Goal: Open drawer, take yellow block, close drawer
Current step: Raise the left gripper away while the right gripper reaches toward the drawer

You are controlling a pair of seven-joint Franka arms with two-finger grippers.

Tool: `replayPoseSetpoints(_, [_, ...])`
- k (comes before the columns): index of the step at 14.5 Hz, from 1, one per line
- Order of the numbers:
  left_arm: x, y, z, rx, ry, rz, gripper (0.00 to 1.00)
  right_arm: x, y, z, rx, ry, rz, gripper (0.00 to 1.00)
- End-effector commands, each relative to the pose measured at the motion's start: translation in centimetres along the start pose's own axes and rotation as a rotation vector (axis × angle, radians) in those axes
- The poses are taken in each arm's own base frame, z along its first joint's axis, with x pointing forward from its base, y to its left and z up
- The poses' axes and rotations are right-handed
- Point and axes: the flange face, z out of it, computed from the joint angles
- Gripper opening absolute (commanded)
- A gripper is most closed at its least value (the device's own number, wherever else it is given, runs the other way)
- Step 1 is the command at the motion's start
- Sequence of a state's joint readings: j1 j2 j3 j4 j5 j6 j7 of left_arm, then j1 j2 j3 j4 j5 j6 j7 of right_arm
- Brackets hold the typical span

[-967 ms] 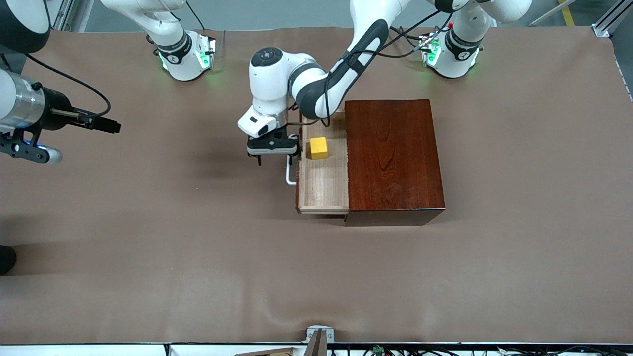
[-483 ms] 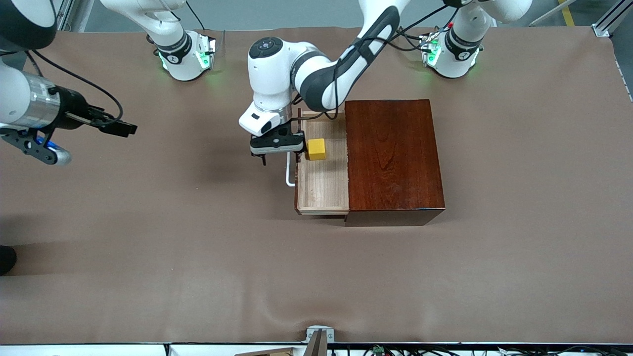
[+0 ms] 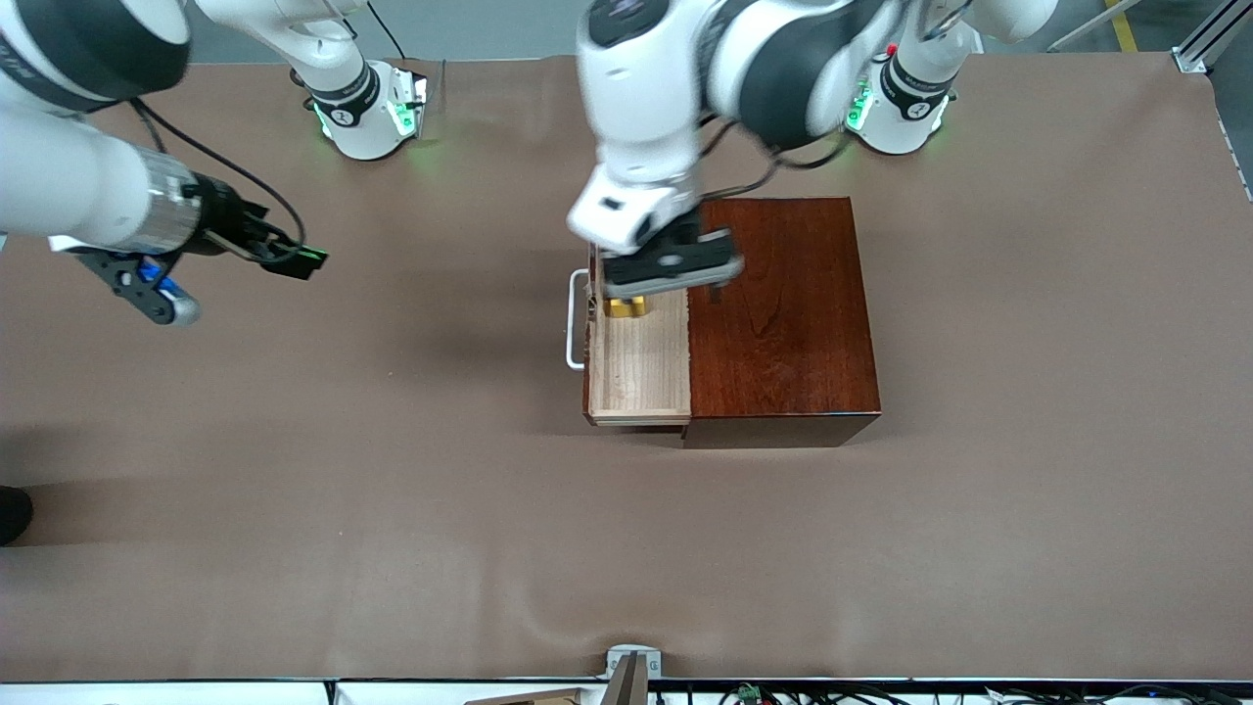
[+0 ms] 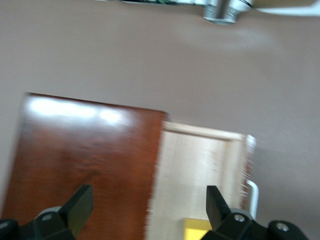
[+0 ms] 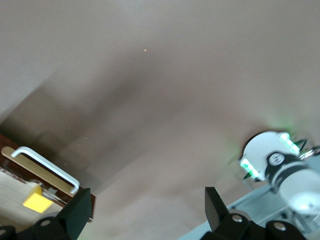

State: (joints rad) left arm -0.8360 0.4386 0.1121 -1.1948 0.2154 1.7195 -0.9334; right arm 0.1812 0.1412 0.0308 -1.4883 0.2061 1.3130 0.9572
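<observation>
The drawer (image 3: 638, 367) is pulled out of the dark mahogany box (image 3: 783, 313), with its white handle (image 3: 575, 325) toward the right arm's end. The yellow block (image 3: 626, 307) lies in the tray, mostly hidden under my left gripper (image 3: 668, 276). That gripper is open and empty above the tray and the box's edge. In the left wrist view the gripper (image 4: 148, 205) spans the box (image 4: 85, 160) and the tray (image 4: 200, 165), with the block (image 4: 200, 230) by one finger. My right gripper (image 3: 294, 259) is open and empty above the table, apart from the drawer. The right wrist view shows it (image 5: 147, 207), the handle (image 5: 45, 167) and the block (image 5: 37, 200).
Both robot bases (image 3: 367, 113) (image 3: 896, 108) stand along the table's back edge. One base with green lights (image 5: 272, 160) shows in the right wrist view. Brown table covering (image 3: 392, 490) lies all around the box.
My left gripper has risen from beside the handle and moved over the drawer toward the box. My right gripper has moved toward the drawer.
</observation>
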Motion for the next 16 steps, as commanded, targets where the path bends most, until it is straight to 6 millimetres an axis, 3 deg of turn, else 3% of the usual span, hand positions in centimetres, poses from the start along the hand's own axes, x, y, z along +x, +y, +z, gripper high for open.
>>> replayPoseSetpoints(1, [2.9,-5.7,-1.3,0.034,-0.056,-0.008,1.0,-2.6,-2.9,1.5,-0.001,0.004,0.114,1.0])
replayPoseSetpoints(5, [7.1,-13.5,-2.9,0.03,-0.09,-0.039,1.0,-5.4,-5.9,2.9,0.014,0.032,0.169,1.0])
replayPoseSetpoints(8, [8.8,-19.5,-3.9,0.015,-0.106,0.007,1.0,-6.8,-8.4,4.7,0.021,0.031,0.223,1.0])
replayPoseSetpoints(12, [10.8,-26.7,-4.9,-0.01,-0.116,0.011,1.0,-8.7,-10.1,6.3,0.059,-0.002,0.311,1.0])
replayPoseSetpoints(16, [13.8,-33.8,-4.1,-0.094,-0.155,-0.003,1.0,-11.5,-12.6,8.9,0.112,0.022,0.402,1.0])
